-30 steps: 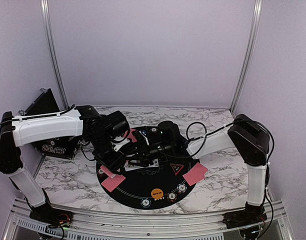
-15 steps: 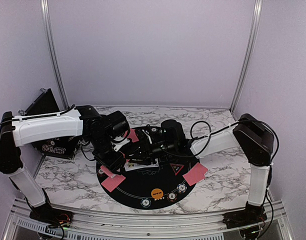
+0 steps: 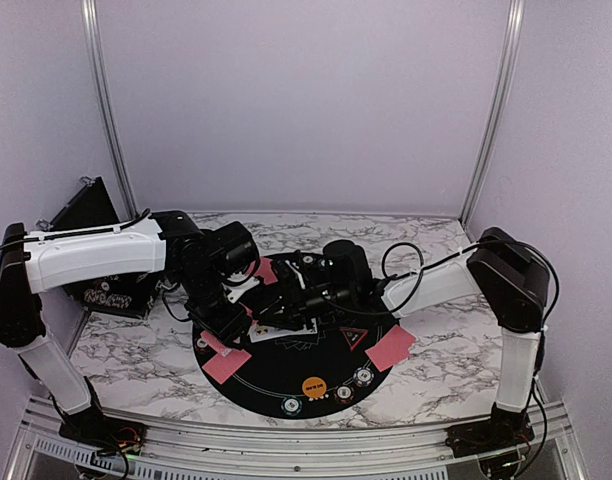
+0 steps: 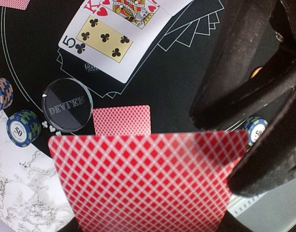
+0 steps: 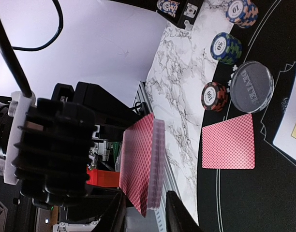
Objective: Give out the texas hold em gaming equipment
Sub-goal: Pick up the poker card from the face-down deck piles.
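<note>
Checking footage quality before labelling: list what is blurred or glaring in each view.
Left wrist: the near red-backed deck is soft, the five of clubs sharp, a glint on the dealer button. Right wrist: the bright wall washes out upper left; poker chips read clearly. Top external: even light.

Both arms are stretched inward, hands pretty much meeting. Left hand [image 3: 242, 306] is clamped on a red-backed card deck [image 5: 140, 164], right hand [image 5: 146, 217] has its fingers apart, straddling the deck's edge.
</note>
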Robot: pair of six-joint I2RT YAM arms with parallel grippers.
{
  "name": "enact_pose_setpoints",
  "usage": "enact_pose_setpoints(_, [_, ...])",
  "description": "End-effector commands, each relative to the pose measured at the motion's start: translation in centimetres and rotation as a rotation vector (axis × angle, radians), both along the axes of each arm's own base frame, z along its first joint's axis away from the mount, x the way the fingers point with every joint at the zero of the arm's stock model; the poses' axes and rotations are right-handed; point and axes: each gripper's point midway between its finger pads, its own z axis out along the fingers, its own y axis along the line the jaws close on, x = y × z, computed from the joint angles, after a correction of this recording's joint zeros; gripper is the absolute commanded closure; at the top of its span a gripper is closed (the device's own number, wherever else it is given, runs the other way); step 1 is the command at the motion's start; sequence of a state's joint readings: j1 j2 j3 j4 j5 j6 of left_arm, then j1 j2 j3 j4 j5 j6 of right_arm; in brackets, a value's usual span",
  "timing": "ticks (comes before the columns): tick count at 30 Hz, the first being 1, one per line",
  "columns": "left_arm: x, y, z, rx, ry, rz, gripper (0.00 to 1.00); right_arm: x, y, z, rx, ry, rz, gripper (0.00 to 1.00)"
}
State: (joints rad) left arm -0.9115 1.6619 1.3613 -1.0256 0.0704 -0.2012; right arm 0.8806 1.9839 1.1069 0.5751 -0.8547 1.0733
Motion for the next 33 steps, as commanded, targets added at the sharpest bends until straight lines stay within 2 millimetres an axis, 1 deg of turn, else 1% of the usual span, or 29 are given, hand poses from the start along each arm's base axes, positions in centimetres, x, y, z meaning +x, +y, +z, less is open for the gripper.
enact_pose_setpoints(1, [0.21, -0.15, 0.20, 0.006, -0.002, -0.006, 0.41, -0.19, -0.12, 2.39, 0.048, -0.036, 0.005, 0.74])
enact_pose_setpoints(17, [0.25, -0.15, 0.12, 0.010, -0.003, -0.007, 0.41, -0.45, 0.02, 2.70, 0.051, -0.034, 0.016, 0.84])
enact_pose_setpoints(25, [0.39, -0.18, 0.18, 0.008, -0.006, -0.005, 0.41, -0.56, 0.17, 2.37, 0.046, -0.025, 0.023, 0.87])
enact_pose_setpoints(33, [0.28, -0.14, 0.20, 0.007, -0.005, -0.007, 0.41, -0.46, 0.08, 2.19, 0.046, -0.016, 0.021, 0.96])
